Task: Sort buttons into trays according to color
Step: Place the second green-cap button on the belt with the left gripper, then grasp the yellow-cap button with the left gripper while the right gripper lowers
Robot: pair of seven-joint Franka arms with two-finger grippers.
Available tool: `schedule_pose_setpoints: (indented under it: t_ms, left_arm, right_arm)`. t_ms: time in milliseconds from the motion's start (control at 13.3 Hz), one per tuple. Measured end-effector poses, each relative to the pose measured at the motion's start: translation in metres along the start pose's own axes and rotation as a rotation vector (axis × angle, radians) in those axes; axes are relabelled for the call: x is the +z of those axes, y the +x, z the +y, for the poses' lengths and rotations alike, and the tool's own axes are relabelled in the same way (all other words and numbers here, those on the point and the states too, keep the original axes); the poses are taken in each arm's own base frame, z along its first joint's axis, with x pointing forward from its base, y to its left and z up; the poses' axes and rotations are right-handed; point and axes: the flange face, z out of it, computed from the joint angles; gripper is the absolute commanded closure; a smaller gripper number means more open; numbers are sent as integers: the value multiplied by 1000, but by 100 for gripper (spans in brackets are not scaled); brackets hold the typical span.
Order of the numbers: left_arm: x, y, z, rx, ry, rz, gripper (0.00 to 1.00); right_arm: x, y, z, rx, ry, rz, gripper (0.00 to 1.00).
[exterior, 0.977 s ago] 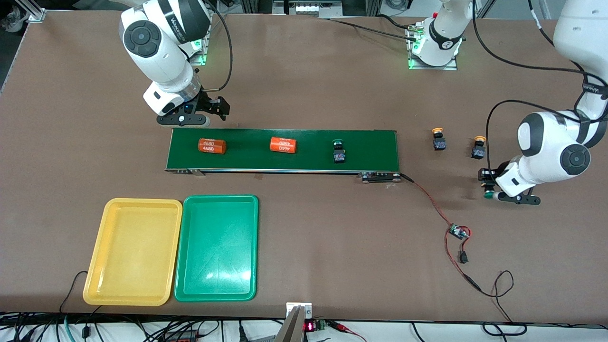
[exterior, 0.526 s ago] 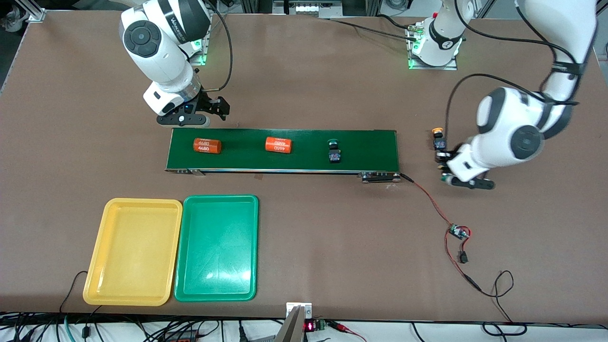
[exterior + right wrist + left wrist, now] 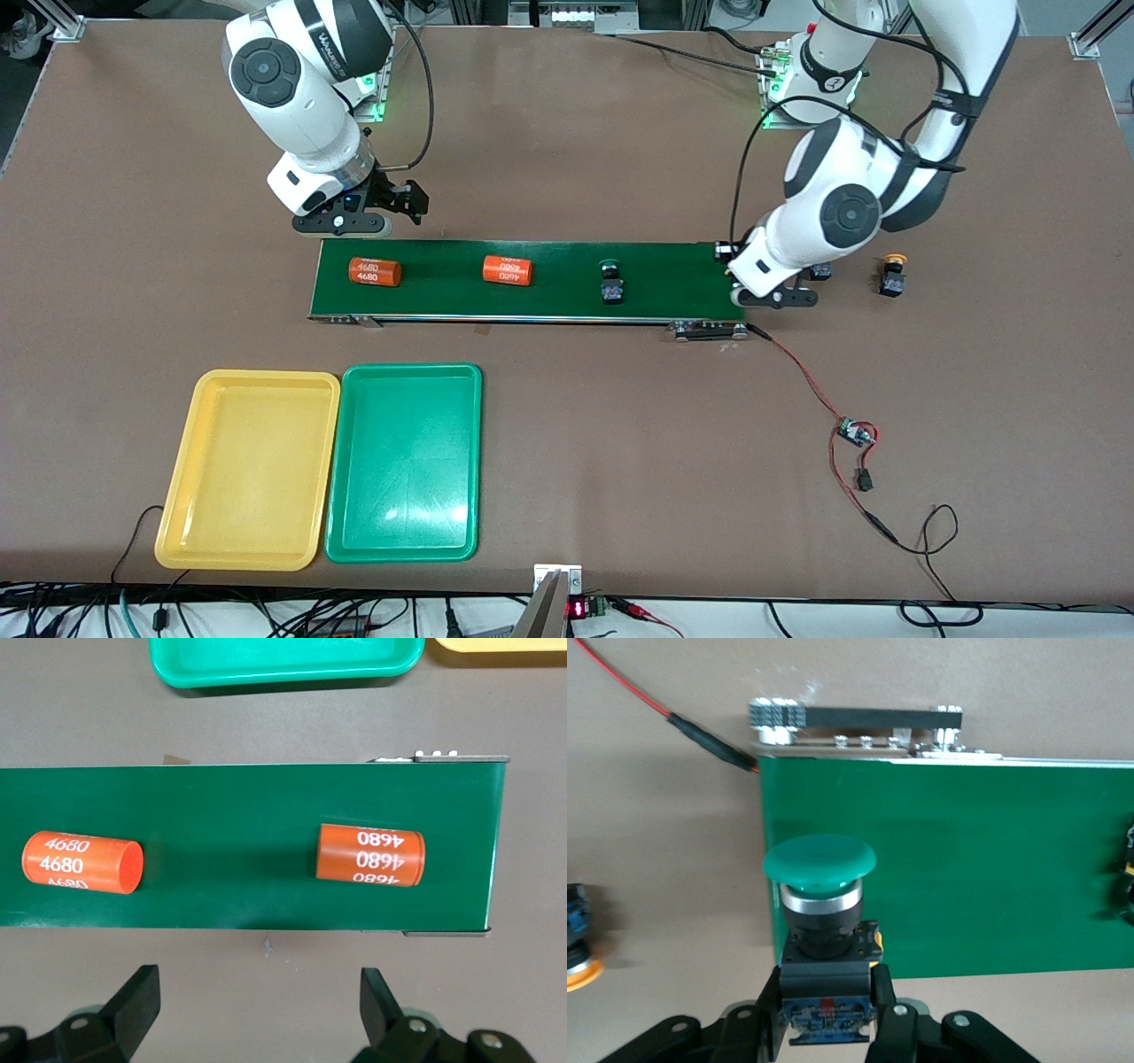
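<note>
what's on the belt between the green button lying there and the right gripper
Two orange cylinders marked 4680 lie on the belt between the green button and the open right gripper; the front view shows it.

Front view: high camera across the table from both arm bases, looking steeply down; whole table [image 3: 567, 425] in frame.

Left wrist view: close, looking down past the left gripper [image 3: 828, 1028] at one end of the conveyor belt [image 3: 966, 868].

Right wrist view: higher over the belt's other end, looking down on two orange cylinders [image 3: 370, 855], tray edges at frame border.

Shared: the belt appears in all three views; cylinders in front and right wrist views.
</note>
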Motion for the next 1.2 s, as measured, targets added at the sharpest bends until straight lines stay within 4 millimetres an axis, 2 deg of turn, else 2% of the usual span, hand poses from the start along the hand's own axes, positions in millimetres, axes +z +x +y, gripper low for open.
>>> schedule_pose_setpoints:
  t_ms: [150,376,451,526,602,677,827,902,977,1053,1128,1203]
  left_arm:
    - [17,-3,0,-11,-13,20,100]
    - [31,3,1,-42,-60,36,99]
    - [37,4,4,-40,-66,35,94]
    - [42,4,9,-37,-72,39,85]
    - [48,5,13,-33,-78,41,50]
    - [53,4,16,-28,-80,38,0]
    - [54,4,22,-20,-83,44,0]
    - [47,5,23,-19,-87,60,0]
    - [32,9,24,-19,-95,92,0]
    - [9,13,21,-30,-102,134,0]
    - [-16,17,9,-59,-102,163,0]
    - [-38,23,-18,-107,-99,177,0]
  right_arm:
    - [0,0,0,0,0,0,0]
    - [0,0,0,0,0,0,0]
    - [0,0,0,0,0,0,0]
    - [0,0,0,0,0,0,0]
    - [0,0,0,0,0,0,0]
    - [0,0,0,0,0,0,0]
    - [0,0,0,0,0,0,0]
    - [0,0,0,0,0,0,0]
    - [0,0,0,0,0,0,0]
    - [0,0,0,1,0,1,0]
    - [0,0,0,6,1,3,0]
    - [-1,0,-1,17,3,5,0]
